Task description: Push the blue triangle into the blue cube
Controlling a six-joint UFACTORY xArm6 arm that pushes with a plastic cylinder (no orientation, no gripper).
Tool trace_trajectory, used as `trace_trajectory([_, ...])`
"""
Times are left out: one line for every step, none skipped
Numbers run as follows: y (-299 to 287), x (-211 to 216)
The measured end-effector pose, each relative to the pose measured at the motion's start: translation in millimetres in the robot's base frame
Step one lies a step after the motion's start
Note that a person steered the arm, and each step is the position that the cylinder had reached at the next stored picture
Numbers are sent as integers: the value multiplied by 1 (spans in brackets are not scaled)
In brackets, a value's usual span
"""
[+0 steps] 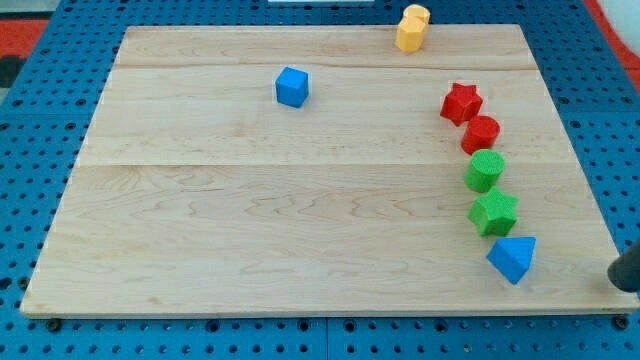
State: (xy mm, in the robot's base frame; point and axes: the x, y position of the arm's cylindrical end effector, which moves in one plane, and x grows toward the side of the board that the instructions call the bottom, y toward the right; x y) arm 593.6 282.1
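The blue triangle (pixel 512 258) sits near the surface (pixel 250 230)'s bottom right corner, bare wood stretching toward the blue cube (pixel 292 87) near the top edge. My tip (pixel 628 272) stands just inside the right edge, apart from the triangle.

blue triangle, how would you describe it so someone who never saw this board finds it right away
Look at the wooden board and follow the curved line of blocks down its right side. The blue triangle is the last one, nearest the view's bottom, just below the green star. It is the only blue block in that line; the blue cube sits far off, upper left.
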Motion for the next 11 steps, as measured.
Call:
trace_trajectory([-77, 19])
trace_trajectory([-99, -1])
trace_trajectory([-71, 11])
trace_trajectory([-57, -19])
trace_trajectory([-88, -33])
trace_trajectory([-172, -34])
trace_trajectory([-214, -39])
trace_trajectory([-252, -84])
trace_trajectory([-249, -112])
trace_trajectory([-262, -155])
trace_trajectory([-299, -204])
